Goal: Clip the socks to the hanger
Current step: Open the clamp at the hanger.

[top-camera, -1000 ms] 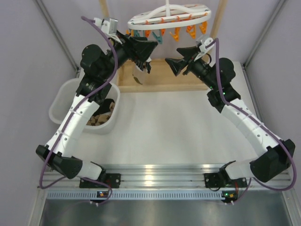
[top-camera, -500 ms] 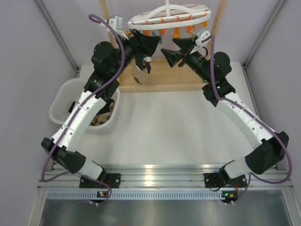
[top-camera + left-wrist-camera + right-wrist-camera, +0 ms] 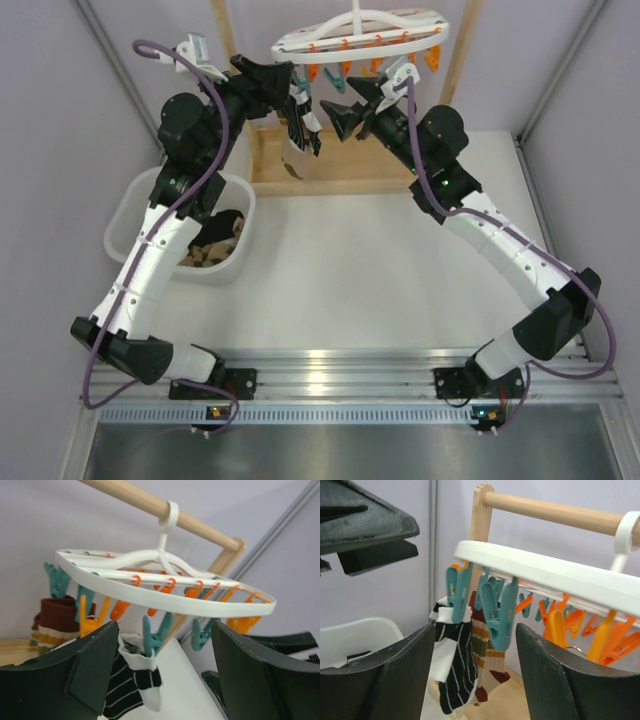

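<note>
The white oval hanger (image 3: 360,30) hangs by its hook from the wooden bar, with orange and teal pegs under it. A black sock with white stripes (image 3: 300,125) hangs from a teal peg; it also shows in the left wrist view (image 3: 131,680) and the right wrist view (image 3: 452,665). A maroon striped sock (image 3: 487,652) hangs right behind it. My left gripper (image 3: 272,80) is open and empty, just left of the black sock. My right gripper (image 3: 348,106) is open and empty, just right of the socks, below a free teal peg (image 3: 500,612).
A white tub (image 3: 150,210) at the left holds more socks (image 3: 215,240). The wooden stand's base (image 3: 340,170) lies under the hanger, with its posts (image 3: 462,50) on either side. Grey walls close in the back and sides.
My left gripper has drawn back to the left, off the hanging black sock. My right gripper has moved left and up, close under the hanger's pegs. The sock stays hanging.
</note>
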Motion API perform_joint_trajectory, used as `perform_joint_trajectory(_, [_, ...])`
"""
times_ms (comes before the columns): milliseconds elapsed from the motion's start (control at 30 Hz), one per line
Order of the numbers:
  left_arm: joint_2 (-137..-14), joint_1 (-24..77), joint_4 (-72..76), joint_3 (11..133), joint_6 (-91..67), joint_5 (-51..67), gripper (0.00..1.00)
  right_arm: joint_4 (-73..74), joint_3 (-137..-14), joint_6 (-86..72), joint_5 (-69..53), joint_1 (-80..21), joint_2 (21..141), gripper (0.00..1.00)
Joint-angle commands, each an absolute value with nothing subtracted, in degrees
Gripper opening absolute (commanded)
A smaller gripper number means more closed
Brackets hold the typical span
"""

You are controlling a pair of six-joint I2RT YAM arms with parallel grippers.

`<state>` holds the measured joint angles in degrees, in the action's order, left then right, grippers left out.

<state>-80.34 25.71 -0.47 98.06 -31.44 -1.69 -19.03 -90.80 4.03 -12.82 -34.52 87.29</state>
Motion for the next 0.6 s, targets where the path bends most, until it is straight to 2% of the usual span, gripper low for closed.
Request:
perform_joint_trajectory(0, [-77.26, 24.17, 0.26, 97.21, -31.47, -4.66, 0.80, -17.23, -90.97, 11.50, -3.64, -39.28, 83.85, 0.66])
perform_joint_trajectory(67, [-76.56, 23.91, 0.26, 96.51, -31.20, -5.88, 0.80, -16.17, -91.05, 15.88, 1.73, -42.70, 83.76, 0.66])
perform_joint_trajectory(200, [-75.85, 21.28, 0.26, 95.45, -32.51, -7.47, 0.80, -18.19, -91.93, 23.02, 19.99, -48.07, 85.25, 0.64])
perform_joint_trajectory(433, [-73.92, 18.20, 0.26, 92.64, -34.10, -7.91, 0.81, -24.07, -91.15, 28.21, 30.58, -51.24, 86.48, 0.64])
perform_joint_trajectory(567, [-72.95, 17.05, 0.26, 91.15, -35.42, -7.74, 0.81, -25.84, -93.42, 29.62, 33.66, -51.33, 88.77, 0.69])
